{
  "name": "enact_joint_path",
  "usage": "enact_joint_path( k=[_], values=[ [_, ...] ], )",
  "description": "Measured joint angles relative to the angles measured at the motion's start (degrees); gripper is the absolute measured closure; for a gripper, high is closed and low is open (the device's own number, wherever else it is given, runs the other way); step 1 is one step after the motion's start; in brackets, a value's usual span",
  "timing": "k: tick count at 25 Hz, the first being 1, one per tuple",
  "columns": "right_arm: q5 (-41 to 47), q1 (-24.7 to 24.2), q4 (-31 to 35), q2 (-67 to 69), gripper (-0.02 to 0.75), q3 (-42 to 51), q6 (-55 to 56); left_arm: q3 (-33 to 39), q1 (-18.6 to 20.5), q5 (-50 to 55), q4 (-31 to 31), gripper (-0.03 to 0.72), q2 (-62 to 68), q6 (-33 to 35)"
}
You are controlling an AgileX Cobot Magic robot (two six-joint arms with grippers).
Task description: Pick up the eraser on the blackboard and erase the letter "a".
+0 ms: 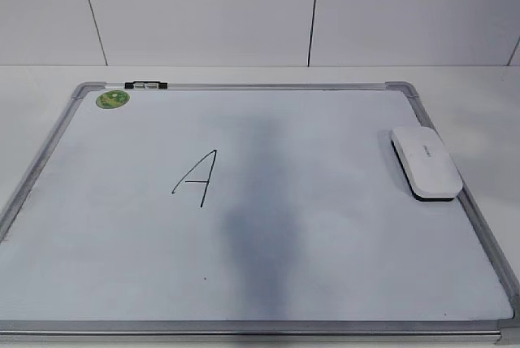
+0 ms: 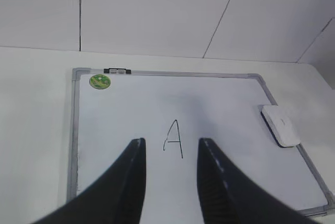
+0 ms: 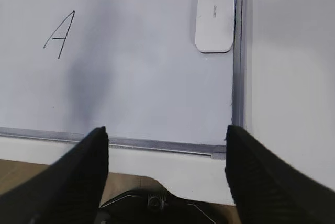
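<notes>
The blackboard (image 1: 325, 242) is a white board in a silver frame, lying flat on the table. The eraser (image 1: 426, 161), white with a black underside, lies on the board by its right frame; it also shows in the left wrist view (image 2: 281, 124) and the right wrist view (image 3: 215, 16). A tall capital "A" (image 1: 197, 177) is drawn left of centre. No small lowercase "a" shows in any view. My left gripper (image 2: 172, 140) is open and empty, above the board's near part. My right gripper (image 3: 166, 128) is open and empty, over the board's near edge. Neither gripper shows in the exterior view.
A round green sticker (image 1: 113, 99) and a small black-and-silver clip (image 1: 146, 85) sit at the board's far left corner. A dark shadow (image 1: 260, 226) runs down the board's middle. A white wall stands behind the table. The robot base (image 3: 157, 203) is below the near edge.
</notes>
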Motion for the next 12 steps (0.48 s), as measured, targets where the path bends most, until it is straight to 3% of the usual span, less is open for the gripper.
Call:
enact_joint_path(
  k=[12],
  values=[
    [0.0, 0.1, 0.0, -16.0, 0.194, 12.0, -0.4, 9.1, -0.2, 0.1, 2.7, 0.452, -18.0, 0.0]
  ],
)
